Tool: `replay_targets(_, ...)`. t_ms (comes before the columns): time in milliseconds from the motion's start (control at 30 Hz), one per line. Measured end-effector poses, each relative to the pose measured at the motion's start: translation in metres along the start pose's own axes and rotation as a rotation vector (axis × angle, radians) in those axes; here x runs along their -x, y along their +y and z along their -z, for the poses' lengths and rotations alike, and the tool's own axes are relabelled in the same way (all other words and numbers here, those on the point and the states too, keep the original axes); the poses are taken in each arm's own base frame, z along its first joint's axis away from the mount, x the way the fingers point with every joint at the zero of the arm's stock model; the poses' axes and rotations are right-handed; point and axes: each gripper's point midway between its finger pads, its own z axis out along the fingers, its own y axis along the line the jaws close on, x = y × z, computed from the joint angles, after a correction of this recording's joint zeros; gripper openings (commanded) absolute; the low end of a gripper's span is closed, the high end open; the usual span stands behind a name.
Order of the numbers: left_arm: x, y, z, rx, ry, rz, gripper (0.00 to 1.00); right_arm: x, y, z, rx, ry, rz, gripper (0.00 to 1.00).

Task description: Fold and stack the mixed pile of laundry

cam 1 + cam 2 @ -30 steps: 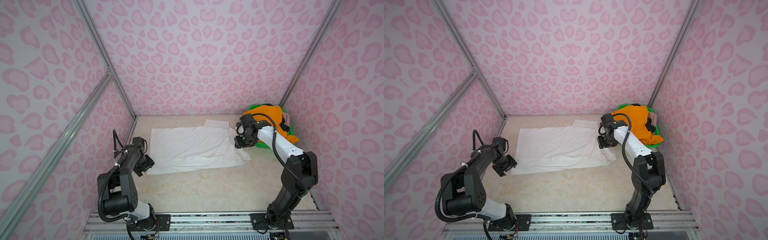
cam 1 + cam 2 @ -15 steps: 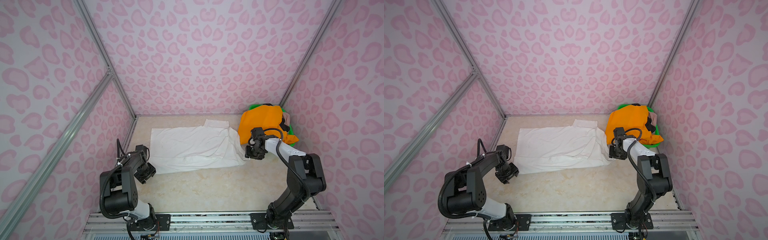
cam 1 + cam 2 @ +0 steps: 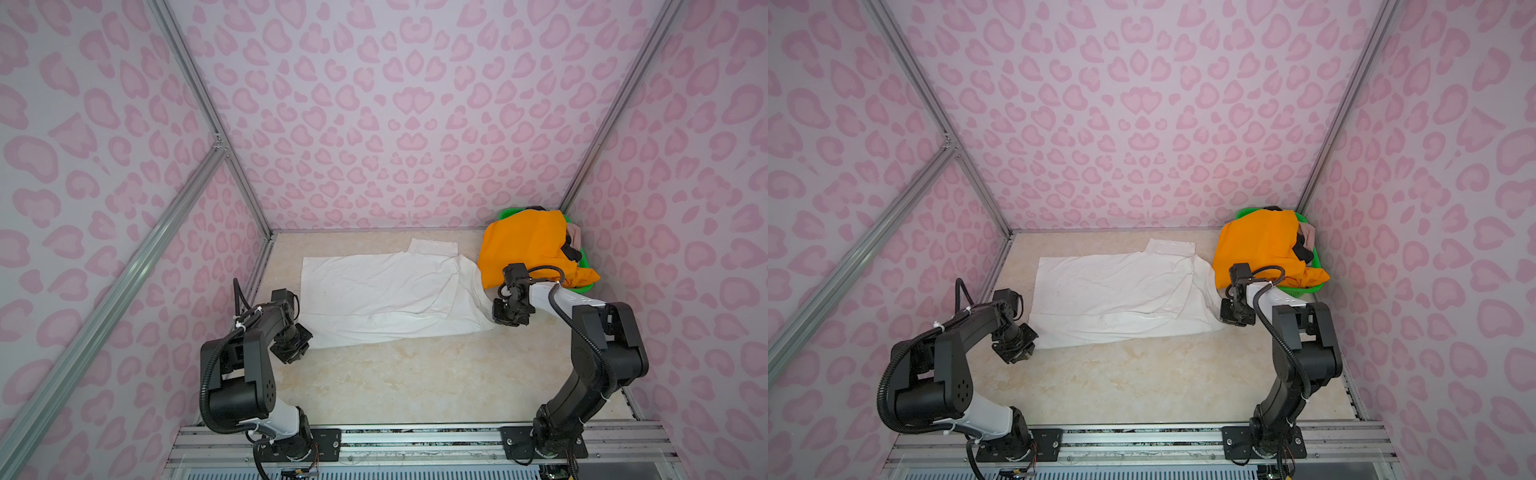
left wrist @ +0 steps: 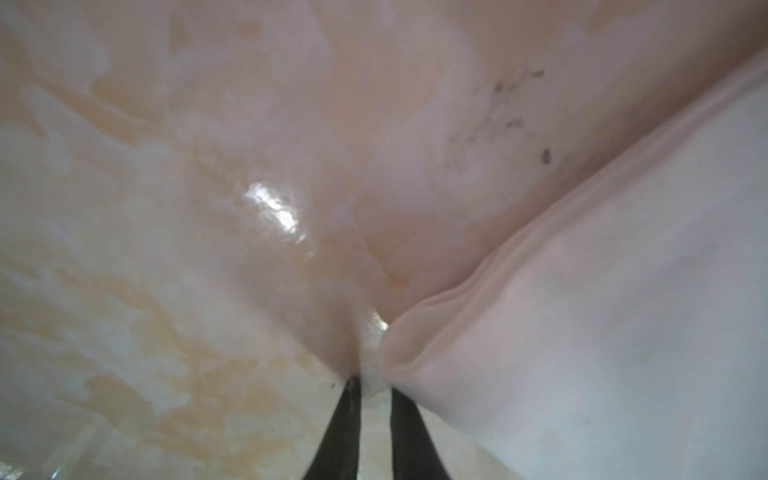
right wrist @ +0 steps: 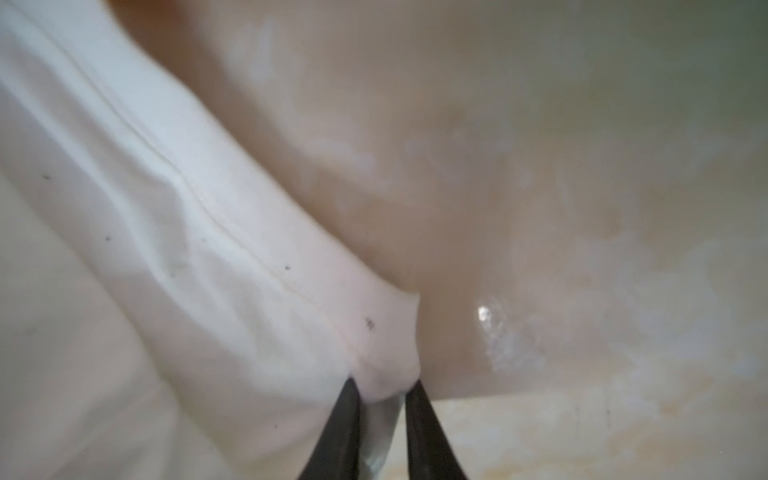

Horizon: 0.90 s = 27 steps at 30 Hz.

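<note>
While the left gripper (image 4: 372, 384) and right gripper (image 5: 384, 386) are each at a near shirt (image 3: 374, 291) corner, nothing is folded; shorts (image 3: 523, 245) wait on the basket (image 3: 582, 287).

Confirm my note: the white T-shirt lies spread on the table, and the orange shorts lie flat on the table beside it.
Not quite. The orange shorts are draped over the green basket in the far right corner, not flat on the table; both top views show it. The white T-shirt does lie spread on the table.
</note>
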Motion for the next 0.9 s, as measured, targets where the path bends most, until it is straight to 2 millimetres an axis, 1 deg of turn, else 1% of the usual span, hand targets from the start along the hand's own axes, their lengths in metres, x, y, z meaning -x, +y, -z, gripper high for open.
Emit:
replay_targets(33,0.000,0.000,0.001,0.001,-0.004,0.000,0.33,-0.003,-0.001,0.002,0.000,0.000,0.002,0.12)
replay_targets(67,0.000,0.001,0.002,-0.001,-0.007,0.000,0.46,-0.005,-0.002,0.005,0.000,-0.001,0.003,0.10)
replay_targets(100,0.001,0.000,0.005,-0.008,-0.015,0.000,0.53,-0.008,-0.002,0.007,0.000,-0.003,0.003,0.09)
replay_targets(133,0.002,0.000,0.008,-0.016,-0.025,0.000,0.55,-0.009,-0.002,0.009,0.000,-0.004,0.004,0.08)
replay_targets(233,0.005,-0.003,0.020,-0.045,-0.059,-0.001,0.56,-0.010,-0.003,0.012,0.002,-0.007,0.006,0.07)
replay_targets(367,0.013,-0.010,0.036,-0.084,-0.108,-0.011,0.65,-0.011,-0.002,0.015,0.006,-0.010,0.007,0.06)
replay_targets(433,0.016,-0.012,0.038,-0.095,-0.123,-0.021,0.65,-0.010,-0.002,0.016,0.007,-0.013,0.008,0.06)
replay_targets(533,0.019,-0.015,0.032,-0.090,-0.117,-0.033,0.59,-0.011,-0.002,0.016,0.007,-0.012,0.008,0.05)
replay_targets(633,0.018,-0.018,0.017,-0.081,-0.076,-0.037,0.51,-0.012,-0.001,0.017,0.011,-0.011,0.009,0.05)
replay_targets(700,0.019,-0.019,0.013,-0.080,-0.068,-0.036,0.39,-0.012,-0.001,0.019,0.014,-0.013,0.009,0.04)
replay_targets(767,0.019,-0.021,0.007,-0.083,-0.060,-0.032,0.20,-0.014,-0.001,0.020,0.015,-0.017,0.010,0.03)
replay_targets(800,0.017,-0.020,0.002,-0.076,-0.046,-0.032,0.15,-0.017,0.000,0.022,0.015,-0.015,0.012,0.02)
replay_targets(867,0.015,-0.018,0.003,-0.066,-0.042,-0.024,0.10,-0.020,0.000,0.025,0.018,-0.020,0.017,0.01)
replay_targets(900,0.015,-0.014,0.004,-0.052,-0.043,-0.019,0.09,-0.023,0.001,0.027,0.019,-0.020,0.017,0.01)
